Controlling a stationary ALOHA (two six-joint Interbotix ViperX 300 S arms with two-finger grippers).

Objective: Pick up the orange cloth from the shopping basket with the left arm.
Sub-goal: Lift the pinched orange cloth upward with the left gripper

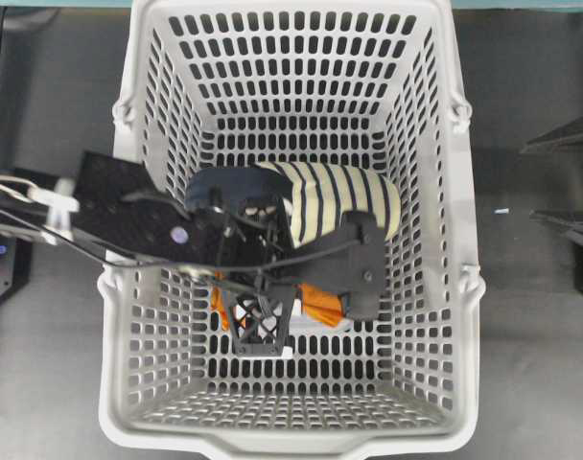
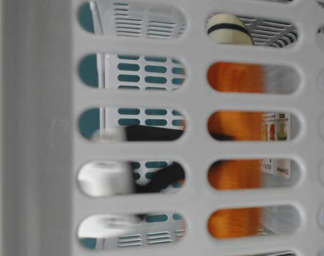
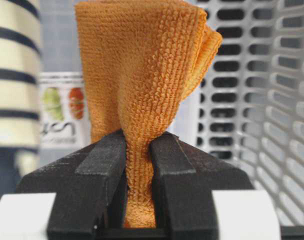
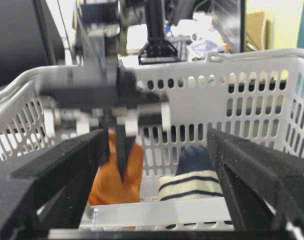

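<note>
The shopping basket (image 1: 301, 422) fills the overhead view on the dark desk (image 1: 531, 364), and holds the striped slipper (image 1: 344, 199), the orange cloth (image 1: 320, 302) and a clear plastic container (image 3: 62, 112). The container's label shows small coloured pictures and some print, too blurred to read. The left arm (image 1: 128, 216) reaches in over the basket's left wall and bends down to the middle of the floor, its black plates lying partly over the slipper. The left tool (image 3: 138, 170) is clamped shut on a pinched fold of the orange cloth, and the cloth bunches out beyond the black fingers (image 3: 99, 165) in the left wrist view. The cloth sits near the middle of the basket, beside the slipper. The right tool (image 4: 157, 150) stands outside the basket, its jaws wide apart and holding nothing.
</note>
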